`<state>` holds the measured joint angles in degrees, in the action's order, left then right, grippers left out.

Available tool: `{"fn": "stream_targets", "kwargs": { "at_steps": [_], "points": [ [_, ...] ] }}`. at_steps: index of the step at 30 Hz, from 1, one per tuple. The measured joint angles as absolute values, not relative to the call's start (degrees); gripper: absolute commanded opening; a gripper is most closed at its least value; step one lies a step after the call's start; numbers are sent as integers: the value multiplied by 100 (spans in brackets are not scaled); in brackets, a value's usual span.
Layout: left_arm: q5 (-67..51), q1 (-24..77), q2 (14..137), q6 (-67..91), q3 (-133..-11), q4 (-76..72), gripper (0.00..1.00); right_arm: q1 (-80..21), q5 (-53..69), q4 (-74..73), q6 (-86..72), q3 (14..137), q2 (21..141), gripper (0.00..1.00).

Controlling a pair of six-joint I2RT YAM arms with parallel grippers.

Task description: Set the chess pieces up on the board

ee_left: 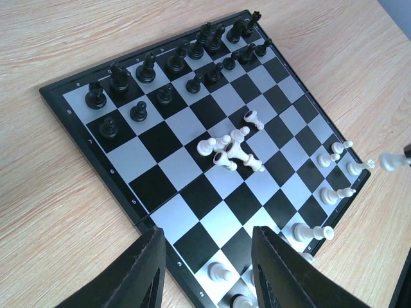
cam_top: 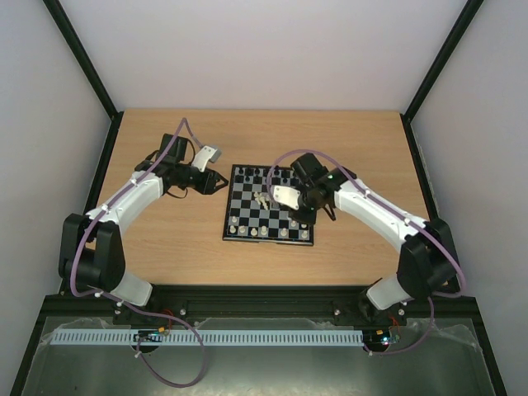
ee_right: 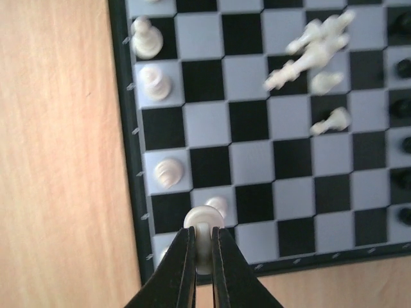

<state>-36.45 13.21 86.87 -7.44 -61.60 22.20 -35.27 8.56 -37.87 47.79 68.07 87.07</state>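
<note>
Board: black and pale grey checks, thin black border. Black pieces, upper frame; cream-white pieces, centre. Table: light wood grain.

Tiny rank digits on board left border: 7, 6, 5, 3, 2 barely legible; nothing else readable.

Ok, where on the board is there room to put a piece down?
The board is bare between the black pieces and the heap of fallen white pieces, and from that heap toward the left gripper. It is crowded at the heap and along the white row, where the right gripper holds a white piece.
</note>
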Motion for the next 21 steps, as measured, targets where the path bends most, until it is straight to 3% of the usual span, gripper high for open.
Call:
{"fn": "stream_targets", "kwargs": {
  "at_steps": [5,21],
  "points": [
    [-3656,1321,8687,-742,-6160,2220,40,-3527,880,-3922,4672,6217,8320,2],
    [-3664,1321,8687,-746,-6141,2220,41,-3527,917,-3568,4584,5833,8750,2]
  ]
}}
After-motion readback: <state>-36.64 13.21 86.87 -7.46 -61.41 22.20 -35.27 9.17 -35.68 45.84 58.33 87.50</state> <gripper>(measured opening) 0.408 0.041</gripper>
